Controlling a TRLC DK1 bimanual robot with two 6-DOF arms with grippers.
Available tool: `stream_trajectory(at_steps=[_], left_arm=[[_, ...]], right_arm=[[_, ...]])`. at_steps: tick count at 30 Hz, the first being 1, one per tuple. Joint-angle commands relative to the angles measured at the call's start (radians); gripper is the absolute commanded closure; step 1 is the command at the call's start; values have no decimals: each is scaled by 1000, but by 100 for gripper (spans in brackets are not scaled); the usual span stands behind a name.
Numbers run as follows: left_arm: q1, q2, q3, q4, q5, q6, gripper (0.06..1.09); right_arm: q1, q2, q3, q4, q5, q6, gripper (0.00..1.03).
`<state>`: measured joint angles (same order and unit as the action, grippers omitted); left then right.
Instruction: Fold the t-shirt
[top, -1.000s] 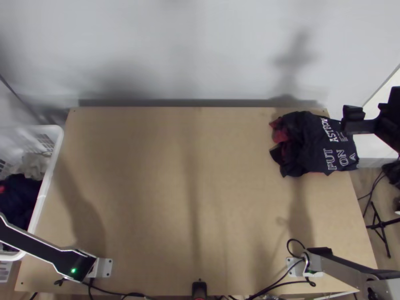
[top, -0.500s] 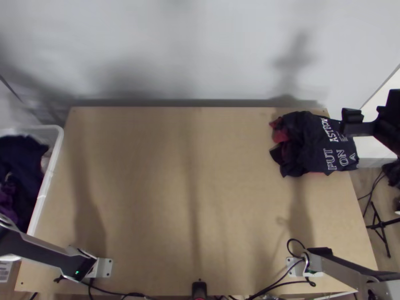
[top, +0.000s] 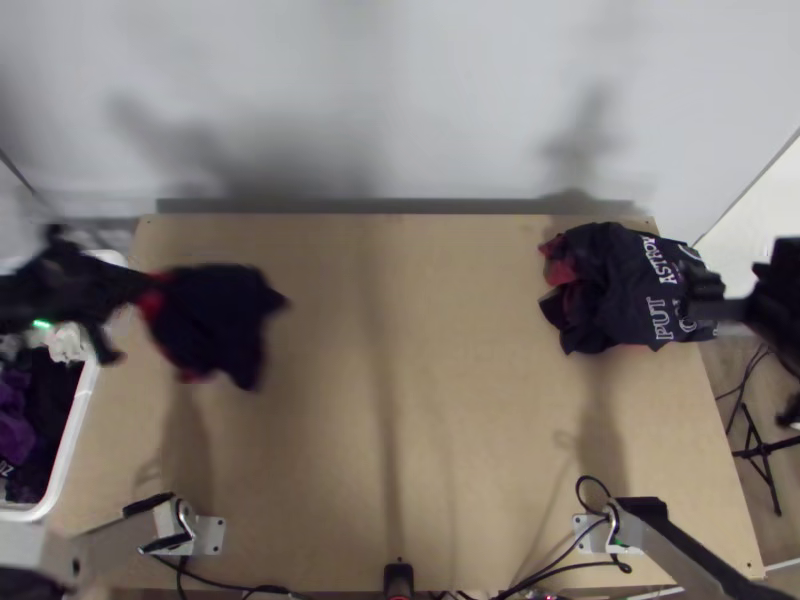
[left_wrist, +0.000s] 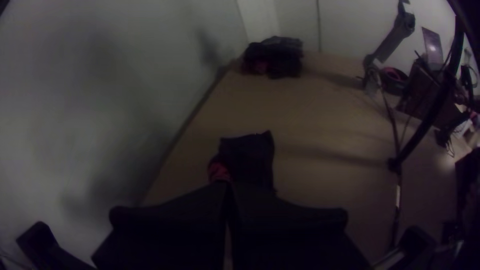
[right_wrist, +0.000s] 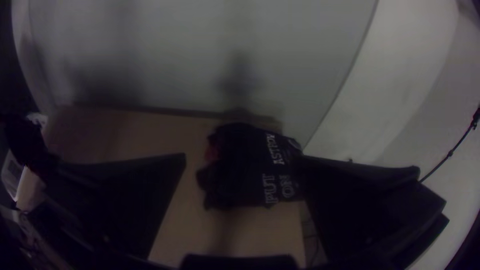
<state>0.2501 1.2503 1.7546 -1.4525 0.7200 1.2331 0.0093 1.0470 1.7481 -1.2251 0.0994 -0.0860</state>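
Top view: The work surface is a light wooden table (top: 460, 400), set beside a pale wall (top: 400, 90). A white basket (top: 78, 425) holding dark, purple and light clothes (top: 15, 420) stands at the table's left side. A black stand (top: 765, 450) is on the floor to the right. The t-shirt (top: 215, 325), dark with red parts, is bunched and extends from the fingertips of the left gripper (top: 148, 288) over the table's left part. Whether it touches the wood cannot be told. The right gripper (top: 722, 295) is well above and beside the lettered garment (top: 625, 290), which lies compactly gathered at the far right corner. Count: arms, two; baskets, one; t-shirts in grip, one; lettered garments, one.

Left wrist view: The table runs along the wall, with the right arm's base and cables at its other end. The fingers are closed together on the red-and-dark t-shirt, which projects directly beyond their tips. Count: fingers, two; garments, two, one gripped and one well apart.

Right wrist view: The table corner meets the wall. The fingers are spread wide with nothing gripped; the lettered garment appears between and beyond them. Count: fingers, two; lettered garments, one.
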Motion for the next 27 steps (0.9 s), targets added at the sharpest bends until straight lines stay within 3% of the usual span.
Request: stream_trajectory(at_steps=[1, 5, 9, 14, 16, 17, 19, 22, 23, 27], left_arm=[[-486, -66, -153, 139, -96, -290, 102], [-700, -25, -262, 288, -140, -465, 102], [-810, 78, -328, 399, -140, -569, 102], [-851, 230, -379, 529, -140, -623, 102], [-858, 284, -377, 540, -139, -638, 97], [-864, 308, -372, 535, -133, -653, 91], [-890, 333, -360, 481, -125, -644, 46], [-946, 314, -363, 434, -111, -639, 17], [-956, 302, -368, 434, -110, -643, 10], [-968, 273, -349, 440, -106, -696, 10]], right_arm=[[-57, -124, -124, -13, 0, -1, 5], [-65, -186, -174, -19, 0, -3, 5], [-97, -220, -191, -36, -1, 5, 5], [-104, -265, -239, -39, -1, 9, 5], [-104, -271, -242, -45, -4, 9, 5], [-104, -272, -242, -48, -7, 9, 5], [-100, -274, -243, -60, -21, 9, 5], [-95, -282, -252, -74, -36, 9, 5], [-92, -285, -262, -76, -38, 9, 5], [-66, -300, -320, -77, -53, 9, 5]])
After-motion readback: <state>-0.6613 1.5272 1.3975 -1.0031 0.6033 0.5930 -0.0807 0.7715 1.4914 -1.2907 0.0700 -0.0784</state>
